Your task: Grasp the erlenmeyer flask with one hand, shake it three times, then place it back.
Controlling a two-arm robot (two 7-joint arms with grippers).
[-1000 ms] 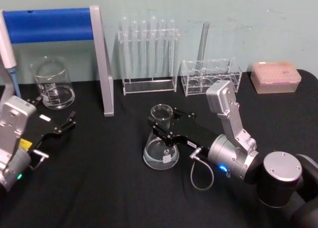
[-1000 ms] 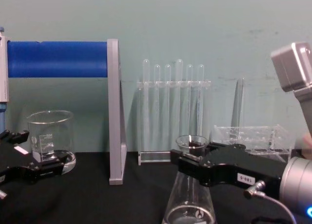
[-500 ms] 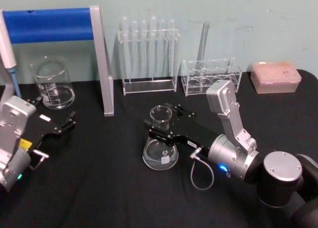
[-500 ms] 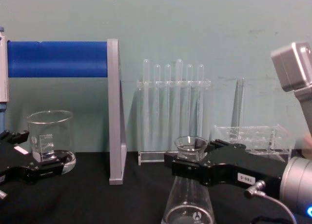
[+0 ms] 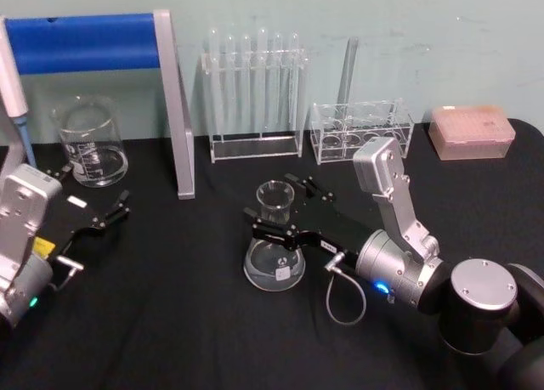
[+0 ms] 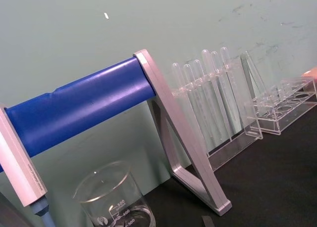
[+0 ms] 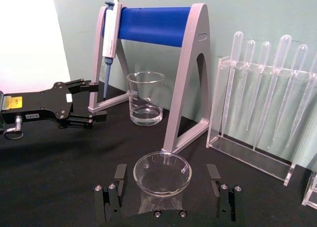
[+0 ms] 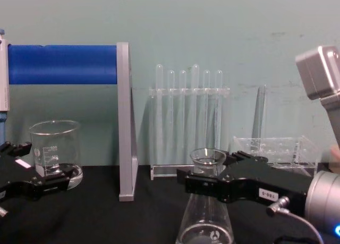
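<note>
Black cloth covered the bench [image 5: 187, 322], where the erlenmeyer flask [image 5: 274, 252] stood at the centre, base down. The right gripper [image 7: 163, 200] was seen with its jaws spread to either side of the flask's neck, apart from the glass and holding nothing. A good grasp would be made by closing evenly on the neck below the rim. The left gripper [image 5: 102, 217] was parked open near the beaker [image 5: 89, 142]. Farther back, a test-tube rack [image 5: 253, 93] stood against a pale green wall.

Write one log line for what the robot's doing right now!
right gripper: open around flask neck | flask: upright on table | left gripper: open, idle
</note>
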